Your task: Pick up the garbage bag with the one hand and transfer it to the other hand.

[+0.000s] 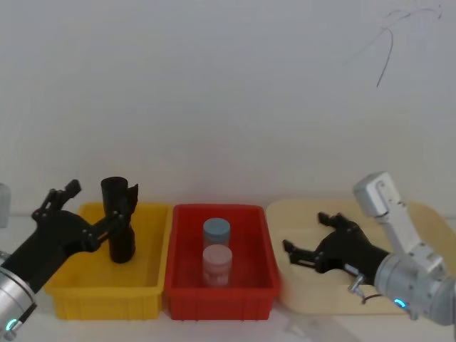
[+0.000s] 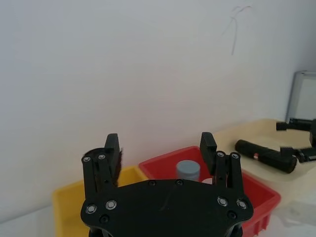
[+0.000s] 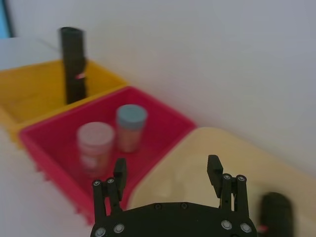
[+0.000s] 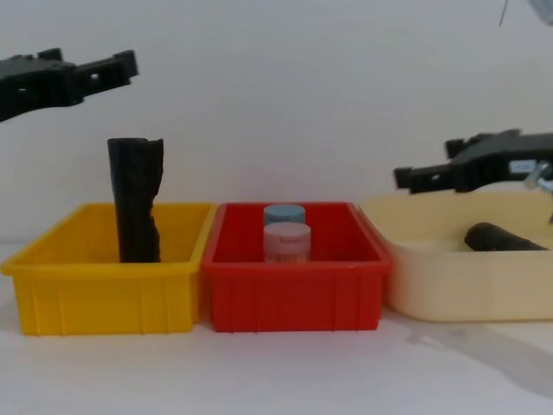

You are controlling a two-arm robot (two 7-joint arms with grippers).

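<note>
The garbage bag [image 1: 121, 242] is a tall black crinkly roll standing upright in the yellow bin [image 1: 107, 292]. It rises well above the bin's rim [image 4: 136, 207], and its top edge has a notch on one side. My left gripper [image 1: 100, 202] is open and holds nothing. It hovers above the roll's top, as the chest view shows [image 4: 95, 73]. The right gripper [image 1: 306, 231] is open too and hangs over the beige tray [image 1: 299, 288], apart from everything [image 4: 428, 169].
A red bin [image 1: 221, 293] between the yellow bin and the tray holds a blue-lidded jar [image 1: 216, 231] and a pink-lidded jar [image 1: 217, 262]. A second black roll [image 4: 505, 236] lies on its side in the beige tray. A white wall stands close behind.
</note>
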